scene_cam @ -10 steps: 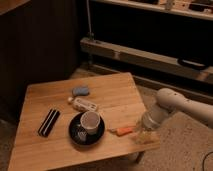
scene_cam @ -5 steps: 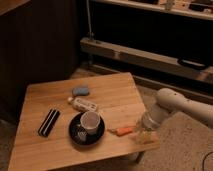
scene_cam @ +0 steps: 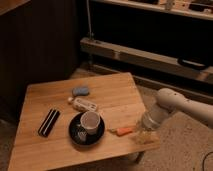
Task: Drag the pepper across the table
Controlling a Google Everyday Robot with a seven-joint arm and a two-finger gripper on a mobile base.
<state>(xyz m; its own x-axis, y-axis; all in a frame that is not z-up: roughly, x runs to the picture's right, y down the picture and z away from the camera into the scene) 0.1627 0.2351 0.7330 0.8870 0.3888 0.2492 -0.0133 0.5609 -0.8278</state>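
The pepper [scene_cam: 124,131] is small, slim and orange, lying flat on the bench [scene_cam: 112,95] just right of the cup [scene_cam: 90,121]. Its long axis runs left to right, with the paler end towards the cup. The gripper [scene_cam: 142,136] sits at the pepper's far end from the cup; whether it is spread or closed cannot be told.

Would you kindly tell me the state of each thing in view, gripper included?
pepper: lying flat near the front right edge of the table.
gripper: low at that corner, right of the pepper; contact unclear.
cup: upright on the plate.
plate: flat, under the cup.
white packet: lying flat behind the plate.
black case: lying flat, left of the plate.
blue-grey object: resting near the back edge of the table.
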